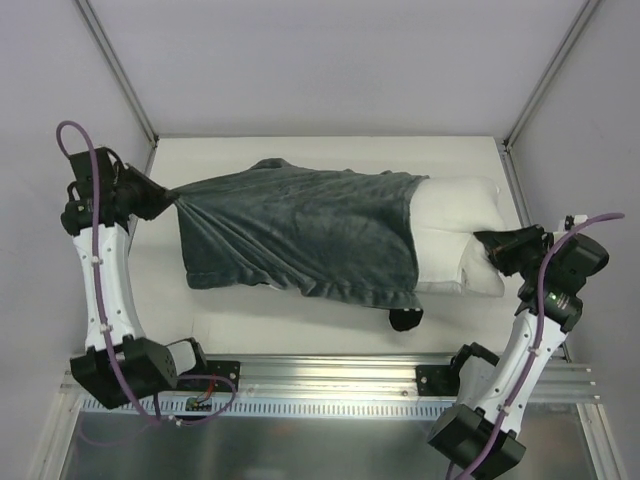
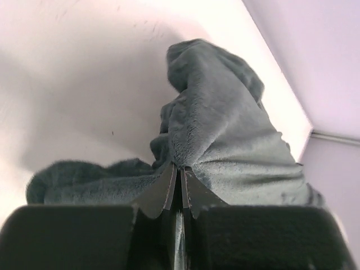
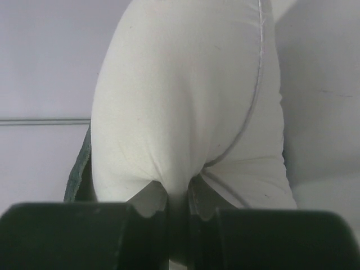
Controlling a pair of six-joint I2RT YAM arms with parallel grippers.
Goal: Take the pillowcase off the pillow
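Note:
A dark grey plush pillowcase [image 1: 300,235] lies across the table and covers most of a white pillow [image 1: 455,230], whose right end sticks out bare. My left gripper [image 1: 168,200] is shut on the pillowcase's left end, bunching the fabric into a point. In the left wrist view the grey pillowcase [image 2: 225,140] rises straight from the shut left gripper [image 2: 180,177]. My right gripper [image 1: 492,250] is shut on the pillow's exposed end. The right wrist view shows the white pillow [image 3: 180,101] pinched in the right gripper [image 3: 179,188], with a seam curving to the right.
A small dark scrap [image 1: 405,320] lies by the pillowcase's near right corner. White walls [image 1: 320,60] enclose the table on three sides, with metal posts at the back corners. A metal rail [image 1: 330,375] runs along the near edge between the arm bases.

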